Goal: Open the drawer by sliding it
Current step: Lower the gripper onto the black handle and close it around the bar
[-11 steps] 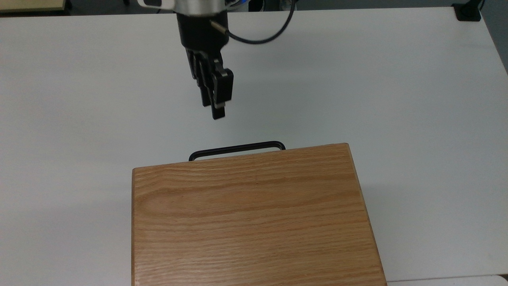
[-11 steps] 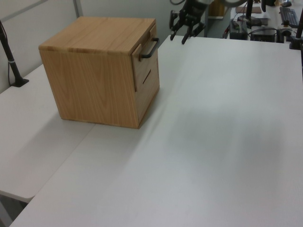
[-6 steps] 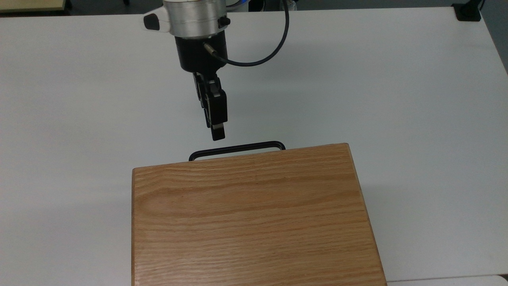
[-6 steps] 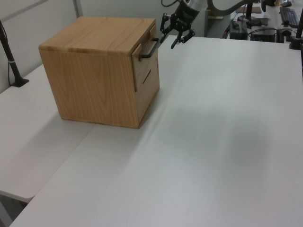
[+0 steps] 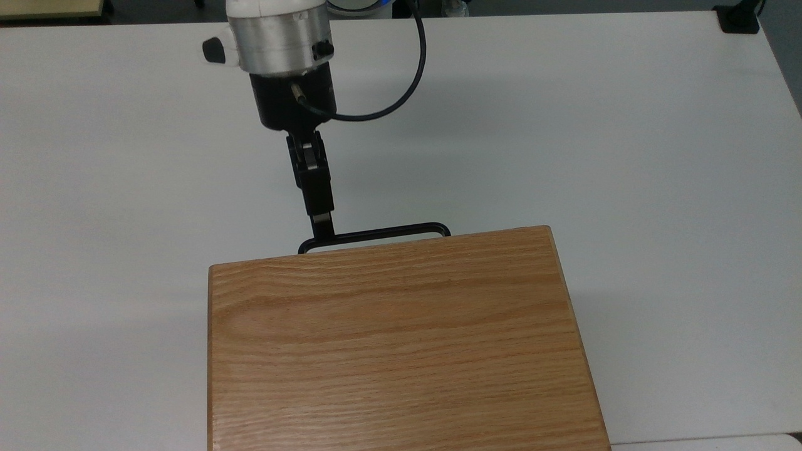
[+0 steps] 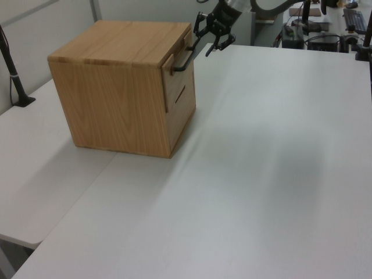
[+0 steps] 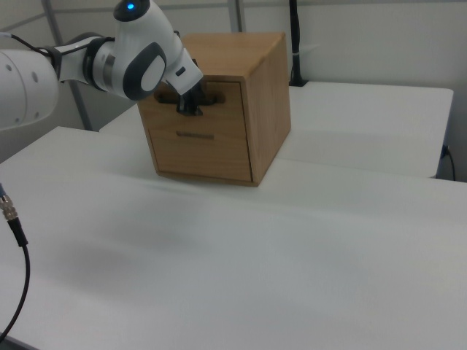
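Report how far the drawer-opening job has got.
Done: the gripper has been brought to the black handle, at the end on the top view's left. In hand: lining up on that bar; a grasp cannot be confirmed. Left: the whole slide. In the left view the drawer front sits nearly flush with the cabinet, so it is not yet pulled out over the white table.

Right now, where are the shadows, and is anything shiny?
Top view: a soft grey shadow lies on the table to the right of the cabinet top, and the arm's silver ring gleams. Left view: a faint shadow spreads on the table in front of the drawer. Right view: the cabinet's front looks darker than its side.
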Controlling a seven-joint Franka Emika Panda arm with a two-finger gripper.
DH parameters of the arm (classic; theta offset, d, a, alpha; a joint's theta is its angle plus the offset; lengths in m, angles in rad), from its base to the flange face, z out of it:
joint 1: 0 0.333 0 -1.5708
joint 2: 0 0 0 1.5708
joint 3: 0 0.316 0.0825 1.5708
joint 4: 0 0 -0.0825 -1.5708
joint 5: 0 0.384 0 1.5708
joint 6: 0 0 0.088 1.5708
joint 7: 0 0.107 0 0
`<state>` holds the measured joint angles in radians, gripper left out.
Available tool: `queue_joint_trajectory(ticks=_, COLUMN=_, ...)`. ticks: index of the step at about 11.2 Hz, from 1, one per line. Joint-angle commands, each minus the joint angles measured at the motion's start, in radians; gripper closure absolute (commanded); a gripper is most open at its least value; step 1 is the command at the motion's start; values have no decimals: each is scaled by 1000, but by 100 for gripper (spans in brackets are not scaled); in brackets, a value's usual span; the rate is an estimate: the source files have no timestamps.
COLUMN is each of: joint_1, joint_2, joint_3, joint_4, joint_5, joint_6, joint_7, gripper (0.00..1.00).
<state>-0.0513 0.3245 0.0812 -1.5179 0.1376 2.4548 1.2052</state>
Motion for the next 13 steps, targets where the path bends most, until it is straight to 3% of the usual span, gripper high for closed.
queue_joint_trajectory(ticks=1, joint_1=8, joint_2=51, joint_3=2, joint_4=53, joint_5=16, joint_6=21, joint_7=17, gripper=50)
queue_joint_trajectory(ticks=4, joint_1=14, joint_2=65, joint_3=15, joint_4=56, joint_5=14, joint_6=23, joint_7=17, gripper=50)
queue_joint_trajectory(ticks=8, joint_1=13, joint_2=61, joint_3=15, joint_4=53, joint_5=31, joint_6=20, joint_7=31, gripper=78)
queue_joint_trajectory(ticks=13, joint_1=8, joint_2=2, joint_3=17, joint_4=-5, joint_5=30, joint_6=-25, joint_7=4, gripper=86)
